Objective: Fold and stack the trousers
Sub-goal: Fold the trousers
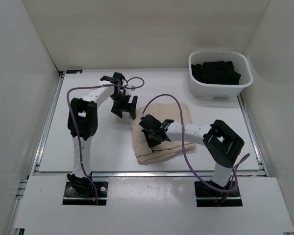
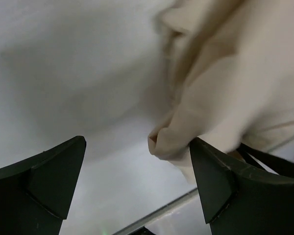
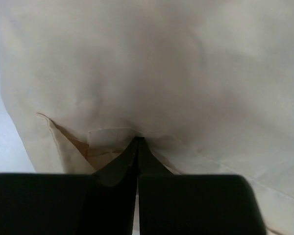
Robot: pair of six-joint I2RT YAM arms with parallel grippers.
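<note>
1. The folded beige soft-cotton trousers [image 1: 159, 151] lie as a flat, roughly rectangular bundle near the middle of the white tabletop [image 1: 105, 147], slightly right of centre. The layered edges show along the near side.
2. The right arm's fingers [image 1: 152, 135] rest on the left part of the bundle. In the right wrist view these fingers [image 3: 122, 171] are pressed tightly together, with the tips touching the cloth [image 3: 147, 63] beside a small slit-like opening. Whether any fabric is caught between them cannot be told.
3. The left arm's fingers [image 1: 132, 105] stand spread wide just beside the bundle's far-left corner. In the left wrist view a bunched corner of cloth [image 2: 225, 83] sits against one finger [image 2: 220, 181], unclamped.
4. A white plastic tub [image 1: 218, 90] stands at the far right of the tabletop, well apart from the trousers. It holds dark folded items [image 1: 215, 72].
</note>
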